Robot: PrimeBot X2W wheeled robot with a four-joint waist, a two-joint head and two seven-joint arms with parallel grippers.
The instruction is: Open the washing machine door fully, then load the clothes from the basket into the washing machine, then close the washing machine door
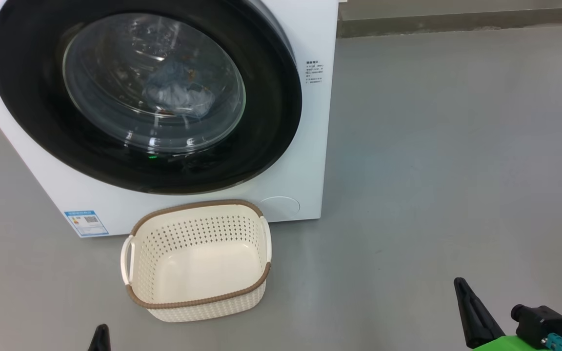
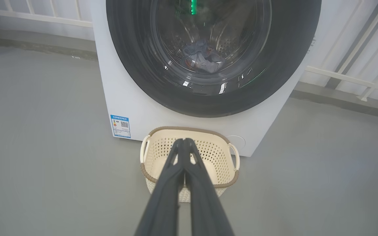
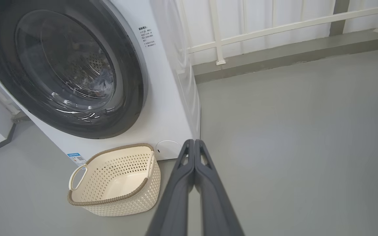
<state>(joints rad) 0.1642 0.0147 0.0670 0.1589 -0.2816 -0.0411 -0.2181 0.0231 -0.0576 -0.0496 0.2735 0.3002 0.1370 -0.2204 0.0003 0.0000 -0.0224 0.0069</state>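
The white washing machine (image 1: pixel 312 156) stands ahead on the floor. Its round washing machine door (image 1: pixel 32 102), black-rimmed with a glass centre, lies flat against the front, closed. Through the glass I see the clothes (image 1: pixel 178 90), a bluish and pale bundle, lying in the drum (image 2: pixel 205 59). The cream basket (image 1: pixel 198 301) sits on the floor just before the machine, with nothing inside. My left gripper (image 2: pixel 184 141) is shut on nothing, hanging in the air short of the basket. Right of the basket (image 3: pixel 116 196), my right gripper (image 3: pixel 194 142) is shut too, holding nothing.
Grey floor (image 1: pixel 432 170) spreads wide to the right of the machine. A low kerb (image 1: pixel 456 22) and a white railing (image 3: pixel 274 28) run behind it. A blue label sticker (image 1: pixel 86 222) marks the machine's lower left corner.
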